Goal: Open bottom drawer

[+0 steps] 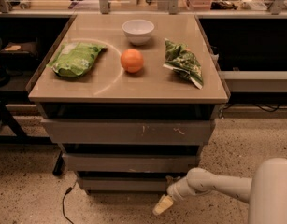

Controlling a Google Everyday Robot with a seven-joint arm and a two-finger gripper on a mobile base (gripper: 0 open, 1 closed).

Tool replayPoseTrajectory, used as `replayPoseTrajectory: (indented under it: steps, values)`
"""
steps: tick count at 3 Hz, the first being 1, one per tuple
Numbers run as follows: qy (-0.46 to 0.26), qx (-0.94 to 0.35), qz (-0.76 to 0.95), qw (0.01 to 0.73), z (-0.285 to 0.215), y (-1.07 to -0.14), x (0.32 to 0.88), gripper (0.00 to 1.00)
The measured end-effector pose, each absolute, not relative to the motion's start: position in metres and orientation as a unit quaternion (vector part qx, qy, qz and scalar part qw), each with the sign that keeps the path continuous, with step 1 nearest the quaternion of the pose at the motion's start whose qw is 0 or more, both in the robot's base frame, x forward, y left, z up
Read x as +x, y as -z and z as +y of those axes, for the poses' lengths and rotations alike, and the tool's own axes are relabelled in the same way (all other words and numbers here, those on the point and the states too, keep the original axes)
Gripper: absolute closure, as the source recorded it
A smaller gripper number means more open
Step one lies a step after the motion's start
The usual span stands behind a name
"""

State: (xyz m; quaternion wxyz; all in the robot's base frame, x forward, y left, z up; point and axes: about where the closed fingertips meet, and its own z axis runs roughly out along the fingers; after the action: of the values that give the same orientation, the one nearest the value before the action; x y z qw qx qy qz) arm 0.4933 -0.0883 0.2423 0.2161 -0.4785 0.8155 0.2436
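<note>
The bottom drawer (122, 184) is the narrowest of three grey handle-less drawers under the tan table top; its plain face sits low near the floor. Above it are the medium drawer (129, 163) and the widest top drawer (129, 131) with pale scratch marks. My white arm reaches in from the lower right. My gripper (162, 204) hangs just in front of and below the bottom drawer's right end, close to the floor, its yellowish tip pointing down-left.
On the table top (105, 85) lie a green chip bag (75, 58), an orange (132, 60), a white bowl (138, 31) and a dark green snack bag (182, 62). A black cable (64, 204) lies on the speckled floor at left. Dark benches flank the table.
</note>
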Motion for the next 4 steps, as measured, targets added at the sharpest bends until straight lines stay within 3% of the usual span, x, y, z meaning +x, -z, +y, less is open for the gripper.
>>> replayPoseTrajectory:
  steps: [4]
  values:
    - [-0.234,-0.487,0.815,0.209,-0.089,-0.193,0.519,0.00]
